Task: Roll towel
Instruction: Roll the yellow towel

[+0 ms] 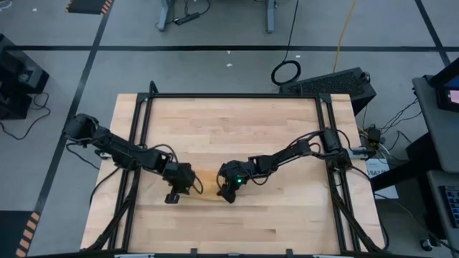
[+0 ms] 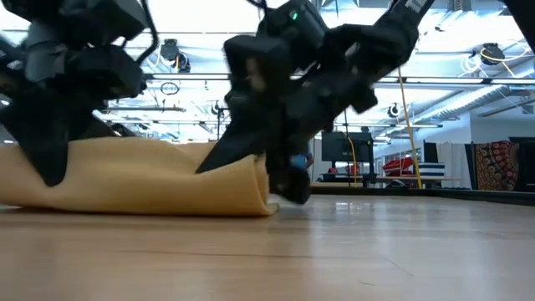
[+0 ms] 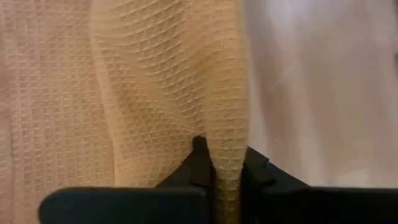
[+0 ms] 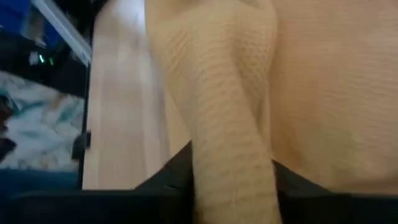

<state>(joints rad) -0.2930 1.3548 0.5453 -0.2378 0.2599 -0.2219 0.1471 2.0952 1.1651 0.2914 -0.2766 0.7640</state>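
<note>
While pinched at both ends, lower centre of the high view: orange-yellow waffle-weave cloth towel (image 2: 142, 176), partly rolled; left gripper (image 3: 221, 180), right gripper (image 4: 233, 180) clamped on folds; rolling unfinished.

You are working in a robotics lab or test hall. Your wooden worktop (image 1: 237, 122) sits in a black metal frame (image 1: 233, 95) on a grey floor marked with black tape lines (image 1: 215, 48), with loose cables (image 1: 287, 72) nearby. Beyond it, exposed ceiling ducts (image 2: 493, 57) and monitors (image 2: 338, 148) fill an open industrial space.
</note>
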